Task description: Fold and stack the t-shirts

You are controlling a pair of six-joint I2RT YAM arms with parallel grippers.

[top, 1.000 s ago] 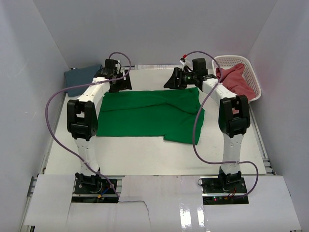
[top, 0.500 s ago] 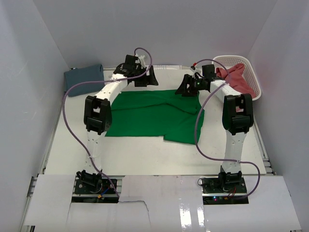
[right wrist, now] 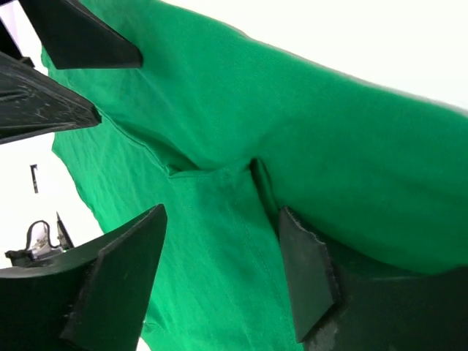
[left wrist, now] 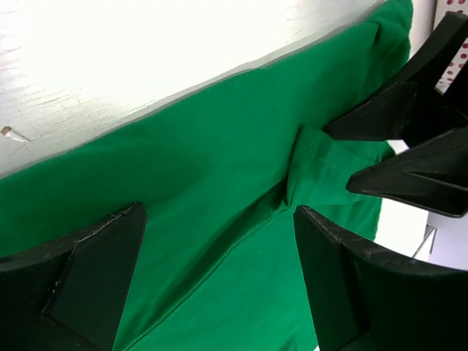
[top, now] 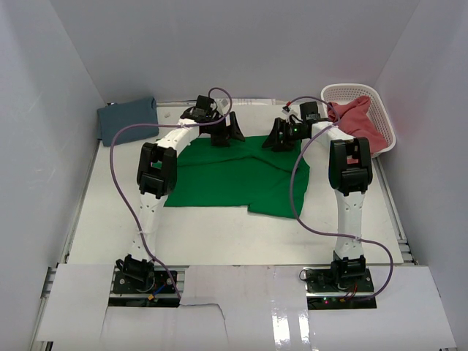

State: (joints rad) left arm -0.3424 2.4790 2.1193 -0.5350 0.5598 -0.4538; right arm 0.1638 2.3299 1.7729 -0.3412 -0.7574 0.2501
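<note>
Clash / bad-pinch risk at green t-shirt (top: 227, 175) far edge.
Left fingers (left wrist: 95, 285) and right fingers (right wrist: 117, 285) both released, empty, close together over its far edge; shirt lies on counter (top: 219, 234). Closing here could clash tips or grab one layer, skewing fold.

Background stuff around the white table (top: 219, 234)

Far right corner has a white plastic basket (top: 383, 110) with lattice sides and a smooth rim, sitting right up against the right-hand wall. Plain pale grey walls (top: 241, 44) box the table in on the left, back and right. A metal rail (top: 399, 230) runs along the table's right edge, and there's a matching one on the left. The near edge is covered by a white sheet (top: 241, 314); it's glossy with glare in the middle, and its bottom edge looks ragged near the left. The left wrist view shows a tiny fleck (left wrist: 10, 134) on the tabletop, can't tell if it's a chip or a scrap.
</note>
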